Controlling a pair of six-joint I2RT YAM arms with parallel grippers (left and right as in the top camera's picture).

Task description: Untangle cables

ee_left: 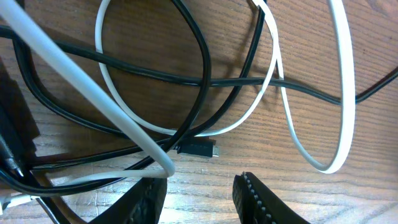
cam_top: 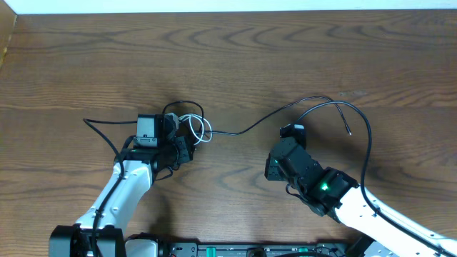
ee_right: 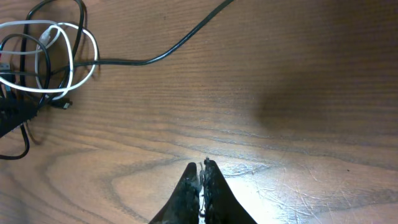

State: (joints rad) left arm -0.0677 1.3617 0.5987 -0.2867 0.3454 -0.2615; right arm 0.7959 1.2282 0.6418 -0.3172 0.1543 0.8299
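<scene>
The left hand hovers part-open just above the tangled cables on the surface; the right hand, well apart, is closed, seemingly empty. Better to pinch one white loop alone and lift slowly.

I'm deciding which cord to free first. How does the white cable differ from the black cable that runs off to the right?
The white cable curls in overlapping loops; the black cable leaves them in one long sweep. The white cable sits bunched in one spot; the black cable stretches far across the table. Both are thin, and they cross each other.
</scene>
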